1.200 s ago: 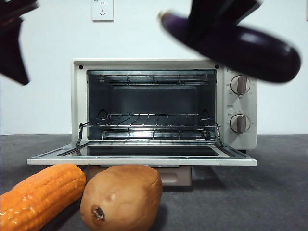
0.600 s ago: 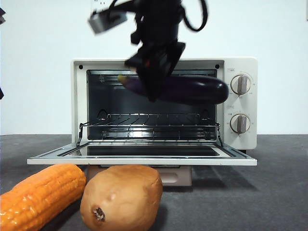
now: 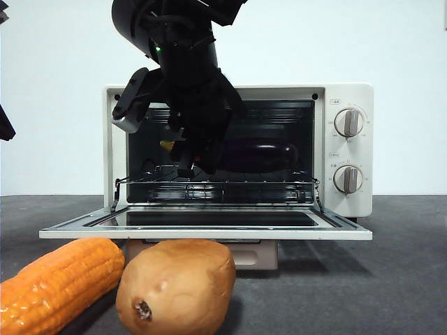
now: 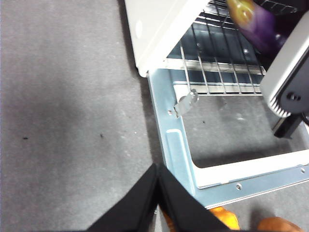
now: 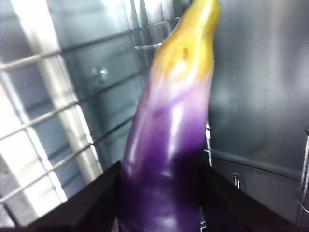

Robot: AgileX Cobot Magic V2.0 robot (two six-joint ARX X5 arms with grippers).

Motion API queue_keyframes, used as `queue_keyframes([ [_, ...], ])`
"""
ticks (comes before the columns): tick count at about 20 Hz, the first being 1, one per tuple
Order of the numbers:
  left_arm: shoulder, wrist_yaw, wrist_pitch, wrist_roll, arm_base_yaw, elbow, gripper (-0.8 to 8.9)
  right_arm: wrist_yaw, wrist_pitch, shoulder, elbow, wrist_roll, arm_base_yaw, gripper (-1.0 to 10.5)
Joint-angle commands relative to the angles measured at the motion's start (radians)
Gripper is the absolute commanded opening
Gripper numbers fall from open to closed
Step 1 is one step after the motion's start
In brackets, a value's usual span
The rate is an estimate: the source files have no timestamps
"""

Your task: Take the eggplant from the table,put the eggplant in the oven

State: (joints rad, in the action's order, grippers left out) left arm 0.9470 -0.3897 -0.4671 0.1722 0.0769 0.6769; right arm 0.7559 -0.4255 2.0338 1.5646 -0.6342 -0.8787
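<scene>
Right gripper [image 3: 199, 157] clamps the eggplant [image 3: 258, 155] inside the open toaster oven [image 3: 349, 150].
Eggplant hangs just above the wire rack [image 3: 216, 183], door [image 3: 209, 225] down. Left gripper [image 4: 157, 193], jaws together, hovers beside the door's corner over the table [image 3: 391, 279].

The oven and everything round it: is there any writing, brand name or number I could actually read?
None can be read.
Small marks beside the two knobs on the oven: too small and blurred to read.
No brand name shows on the oven in any view.
The eggplant, corn cob and potato bear no text.
</scene>
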Motion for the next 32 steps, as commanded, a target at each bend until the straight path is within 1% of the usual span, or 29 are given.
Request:
queue_keyframes([
  [1, 0.007, -0.003, 0.011, 0.000, 0.000, 0.002, 0.04, 0.004, 0.014, 0.020, 0.027, -0.002, -0.007, 2.6],
  [3, 0.007, -0.003, 0.011, 0.000, 0.000, 0.002, 0.04, 0.004, 0.014, 0.020, 0.027, 0.003, -0.007, 3.0],
  [6, 0.007, -0.003, 0.012, -0.002, 0.000, 0.002, 0.04, 0.005, 0.013, 0.020, 0.027, 0.022, -0.019, 3.0],
  [14, 0.008, -0.003, 0.013, -0.002, 0.000, 0.002, 0.04, 0.013, 0.012, 0.018, 0.027, 0.027, -0.060, 3.0],
  [17, 0.022, -0.003, 0.018, -0.002, 0.000, 0.002, 0.04, 0.021, -0.007, 0.010, 0.027, 0.046, -0.080, 3.0],
  [19, 0.054, -0.003, 0.023, -0.002, 0.000, 0.002, 0.04, 0.030, -0.027, -0.026, 0.027, 0.061, -0.104, 2.9],
  [22, 0.145, -0.003, 0.055, -0.002, 0.000, 0.002, 0.04, 0.020, -0.113, -0.138, 0.027, 0.136, -0.146, 2.9],
  [24, 0.221, -0.003, 0.077, -0.002, 0.000, 0.002, 0.04, -0.028, -0.215, -0.240, 0.027, 0.224, -0.163, 2.8],
  [26, 0.290, -0.005, 0.097, -0.002, 0.000, 0.002, 0.04, -0.083, -0.303, -0.338, 0.027, 0.303, -0.166, 2.2],
  [28, 0.351, -0.022, 0.103, -0.003, 0.001, 0.002, 0.04, -0.113, -0.378, -0.426, 0.027, 0.367, -0.166, 1.7],
  [30, 0.404, -0.055, 0.108, -0.003, 0.001, 0.002, 0.04, -0.114, -0.438, -0.503, 0.027, 0.408, -0.166, 1.2],
  [32, 0.451, -0.090, 0.123, -0.002, 0.003, 0.002, 0.04, -0.122, -0.479, -0.580, 0.027, 0.422, -0.166, 0.9],
])
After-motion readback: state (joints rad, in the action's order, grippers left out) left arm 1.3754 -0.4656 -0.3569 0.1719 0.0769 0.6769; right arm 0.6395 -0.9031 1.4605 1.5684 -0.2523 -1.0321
